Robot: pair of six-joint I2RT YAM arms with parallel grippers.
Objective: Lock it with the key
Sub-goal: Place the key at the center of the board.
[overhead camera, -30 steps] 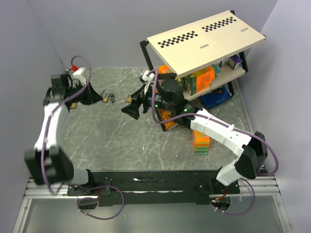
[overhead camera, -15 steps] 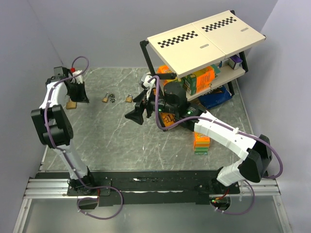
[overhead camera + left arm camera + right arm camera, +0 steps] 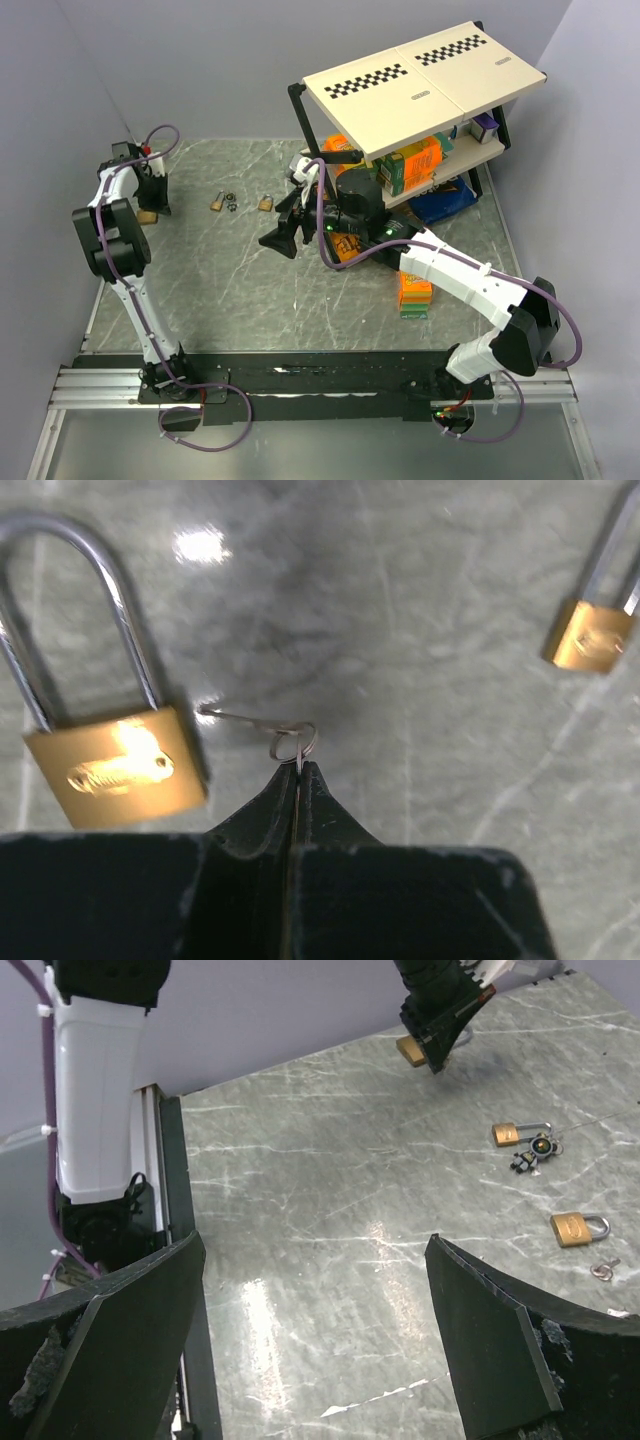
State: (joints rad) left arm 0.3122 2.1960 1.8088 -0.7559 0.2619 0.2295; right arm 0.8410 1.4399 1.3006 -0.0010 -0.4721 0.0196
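Brass, steel and grey-veined stone make up this lot.

**Item 1, padlock**: squat brass body with a stamped face and a tall polished steel shackle. It lies flat at the far left of the desk. Whether the shackle is seated cannot be told.

**Item 2, key**: a thin sliver of metal seen edge-on, hung from a small wire key ring. It sits just beside the padlock's right edge, apart from it.

**Item 3, left claw**: two black wedge fingers clenched tight. The key ring appears nipped at their very tips.

**Item 4, right claw**: jaws released wide and grasping nothing, held above the middle of the desk, well apart from the work.

**Item 5, second padlock**: of the same make, lying off to the right and untouched.

**Step in hand:** judged as bringing the key to the first padlock, with nothing inserted yet.

**Next move:** the keyhole does not show on the upward face, so it is probably in the bottom edge. The key's tip would need lining up with it. The lock is loose on smooth stone and likely to slide when pushed, so the free claw may have to steady the body.
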